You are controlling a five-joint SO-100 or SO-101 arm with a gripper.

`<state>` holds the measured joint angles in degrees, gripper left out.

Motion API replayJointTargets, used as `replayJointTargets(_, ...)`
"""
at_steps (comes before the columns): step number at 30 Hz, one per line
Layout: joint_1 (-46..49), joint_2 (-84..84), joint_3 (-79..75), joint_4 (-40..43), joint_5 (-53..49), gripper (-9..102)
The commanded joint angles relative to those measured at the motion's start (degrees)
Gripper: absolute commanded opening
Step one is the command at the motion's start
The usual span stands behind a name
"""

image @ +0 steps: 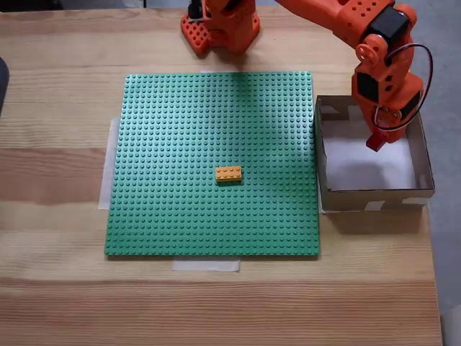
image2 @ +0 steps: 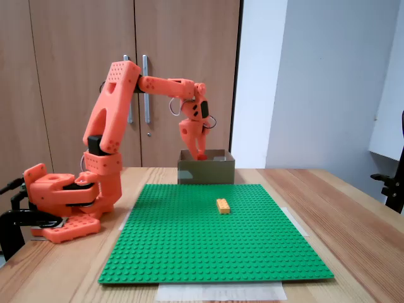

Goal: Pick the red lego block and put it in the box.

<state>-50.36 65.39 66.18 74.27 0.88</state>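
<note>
My orange gripper (image: pixel 376 138) hangs over the box (image: pixel 374 198), a shallow brown cardboard box with a white bottom, at the right edge of the green plate. A small dark red lego block (image: pixel 374 143) sticks out below the fingertips, held above the box's white floor. In the side fixed view the gripper (image2: pixel 201 153) points straight down, its tip with the red lego block (image2: pixel 202 156) at the level of the rim of the box (image2: pixel 205 172). The jaws look closed on the block.
A yellow-orange brick (image: pixel 228 174) lies alone near the middle of the green studded baseplate (image: pixel 180 216), taped to a wooden table. The arm's base (image: pixel 220 29) stands at the table's far edge. Cupboard doors (image2: pixel 76 38) stand behind the arm.
</note>
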Motion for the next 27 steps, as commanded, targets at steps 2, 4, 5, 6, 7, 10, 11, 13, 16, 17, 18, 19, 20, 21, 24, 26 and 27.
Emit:
replayJointTargets(2,0.8,5.0,0.5,-0.7,-0.4,-1)
replayJointTargets(4,0.9,6.9,3.6,-2.1,-0.4,-1)
replayJointTargets(5,0.9,7.8,5.5,-3.0,-0.5,-1)
replayJointTargets(6,0.9,8.8,7.5,-3.8,-0.5,-1)
replayJointTargets(7,0.9,9.5,9.0,-4.4,-0.5,-1)
replayJointTargets(10,0.9,10.1,10.5,-5.2,-0.1,-1)
replayJointTargets(11,0.9,10.1,10.5,-5.3,-0.1,-1)
replayJointTargets(13,1.0,10.1,10.5,-5.4,-0.1,-1)
replayJointTargets(16,1.1,10.2,10.6,-5.4,-0.1,-1)
replayJointTargets(17,1.2,10.3,10.9,-5.4,-0.1,-1)
replayJointTargets(18,1.3,10.4,11.2,-5.4,-0.1,-1)
replayJointTargets(19,1.4,10.4,11.4,-5.4,-0.1,-1)
replayJointTargets(20,1.5,10.4,11.6,-5.4,-0.1,-1)
replayJointTargets(21,1.7,10.4,11.7,-5.5,-0.1,-1)
replayJointTargets(24,2.2,10.5,12.0,-6.2,-0.7,-1)
replayJointTargets(26,2.6,10.5,12.0,-6.5,-1.0,-1)
replayJointTargets(27,2.7,10.5,12.0,-6.7,-1.2,-1)
